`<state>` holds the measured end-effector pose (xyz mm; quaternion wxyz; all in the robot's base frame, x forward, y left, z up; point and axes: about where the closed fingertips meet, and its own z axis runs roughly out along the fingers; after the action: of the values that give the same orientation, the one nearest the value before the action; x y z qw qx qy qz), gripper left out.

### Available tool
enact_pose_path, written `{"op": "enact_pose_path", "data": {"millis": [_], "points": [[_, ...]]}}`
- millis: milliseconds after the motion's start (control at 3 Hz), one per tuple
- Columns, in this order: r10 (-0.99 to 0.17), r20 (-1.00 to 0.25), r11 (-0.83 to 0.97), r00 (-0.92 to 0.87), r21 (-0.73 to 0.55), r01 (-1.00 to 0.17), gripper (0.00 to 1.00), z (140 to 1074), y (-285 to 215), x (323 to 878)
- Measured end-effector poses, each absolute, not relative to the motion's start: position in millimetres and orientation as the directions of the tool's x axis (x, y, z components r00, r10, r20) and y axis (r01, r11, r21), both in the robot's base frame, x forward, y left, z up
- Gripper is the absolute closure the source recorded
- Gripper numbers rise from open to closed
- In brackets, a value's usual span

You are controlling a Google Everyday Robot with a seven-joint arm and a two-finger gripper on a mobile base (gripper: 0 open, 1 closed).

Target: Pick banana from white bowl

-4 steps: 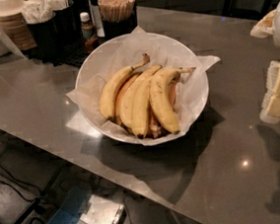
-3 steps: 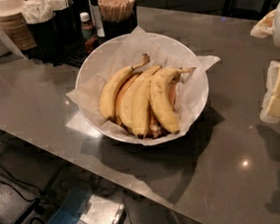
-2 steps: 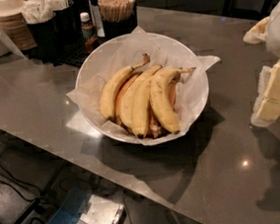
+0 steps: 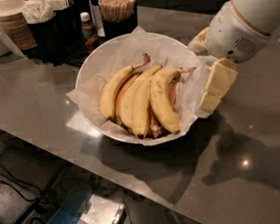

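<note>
Yellow plump banana [image 4: 162, 102] lies rightmost in white bowl [image 4: 92, 69], stem toward gripper [image 4: 200, 73]. We see gripper fingers spread wide at bowl's right rim. Other bananas [image 4: 135, 104] crowd its left side. Cup stack [image 4: 10, 25], stirrers [image 4: 116, 0] behind.

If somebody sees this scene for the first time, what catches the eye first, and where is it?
First the white bowl in the middle of the grey counter, full of yellow bananas; the plump banana with the straight stem lies at their right. Then the robot's cream gripper, at the bowl's right rim, beside that banana, with its fingers apart.
</note>
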<state>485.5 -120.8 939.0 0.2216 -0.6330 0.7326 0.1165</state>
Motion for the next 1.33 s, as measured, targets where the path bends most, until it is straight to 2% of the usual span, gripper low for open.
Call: {"op": "enact_pose_path", "data": {"millis": [667,1333], "points": [[-0.921,-0.39,0.06,-0.009,-0.118,-0.991,0.0,965,-37,509],[-0.915,-0.403,0.047,-0.002,-0.1,-0.994,0.0,950,-32,510]]}}
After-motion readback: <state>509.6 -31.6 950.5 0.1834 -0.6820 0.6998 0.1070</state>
